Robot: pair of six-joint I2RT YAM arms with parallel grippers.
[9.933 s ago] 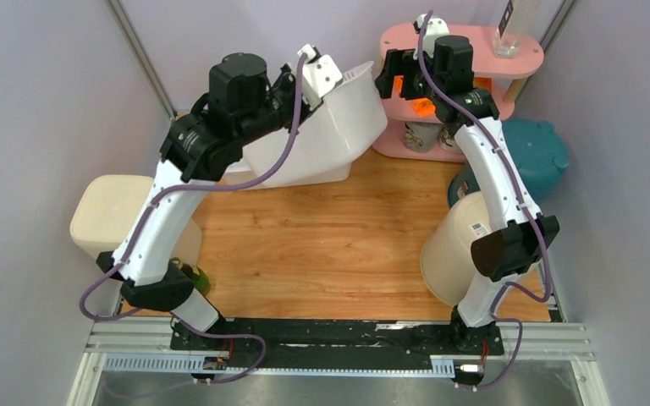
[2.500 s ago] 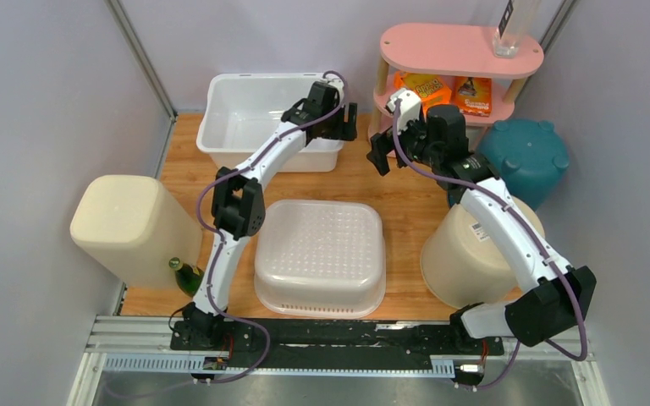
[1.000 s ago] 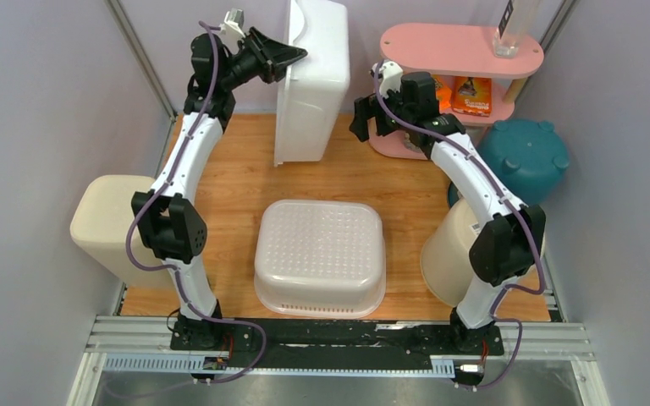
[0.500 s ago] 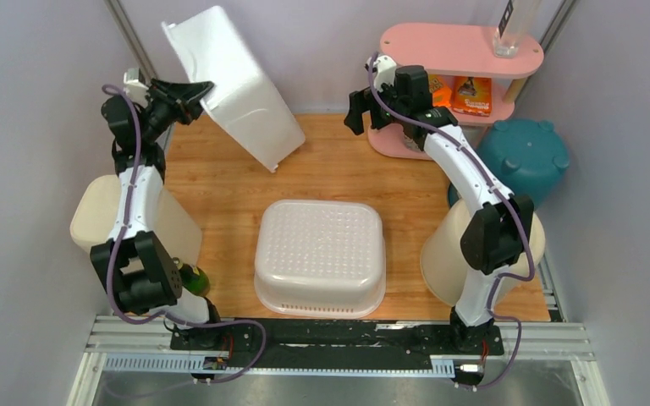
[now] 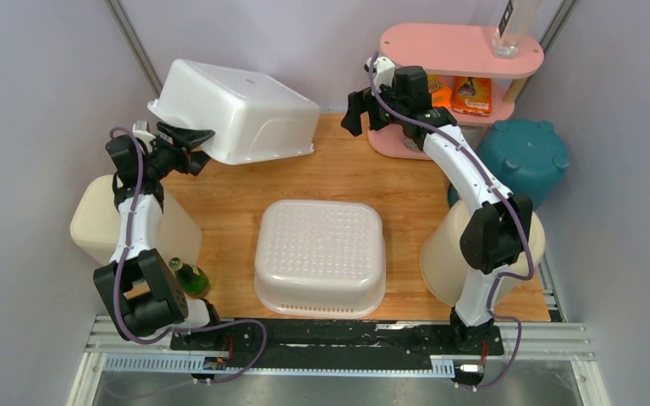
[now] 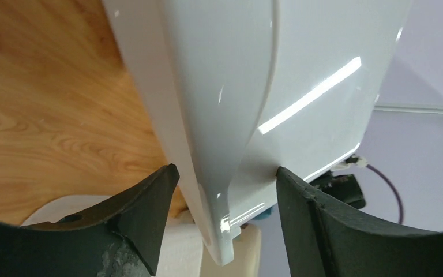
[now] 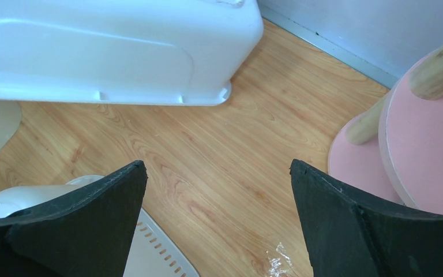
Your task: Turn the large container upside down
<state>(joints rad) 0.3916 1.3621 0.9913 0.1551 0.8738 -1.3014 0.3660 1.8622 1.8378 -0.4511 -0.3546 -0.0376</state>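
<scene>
Currently, top view: the large container (image 5: 237,110) is seen with its bottom facing up over the far-left corner of the tabletop (image 5: 347,182). Its left-hand rim is between the fingers of the left end effector (image 5: 196,135). Whether the opposite rim is resting on the tabletop cannot be told. The right end effector (image 5: 357,112) is positioned over the far edge, just right of the container and apart from it, next to the pink shelf (image 5: 461,51). A perforated basket (image 5: 320,254) is seen inverted, midway along the near edge. A left beige bin (image 5: 110,220) is located off the left edge, with a green bottle (image 5: 188,275) by the near-left corner. A right beige bin (image 5: 453,254) and a teal bin (image 5: 525,156) are located along the right edge.

Left wrist view: the container's rim and side wall are seen between the two black fingers (image 6: 144,213), one on each side. The jaws are opening, now wider than the rim's thickness. Wood grain is visible at upper left.

Right wrist view: the fingers (image 7: 69,225) are spread wide, with nothing held between them and only bare wood below. The container's corner is seen at upper left, the pink shelf at right, and the basket's edge at bottom left.
</scene>
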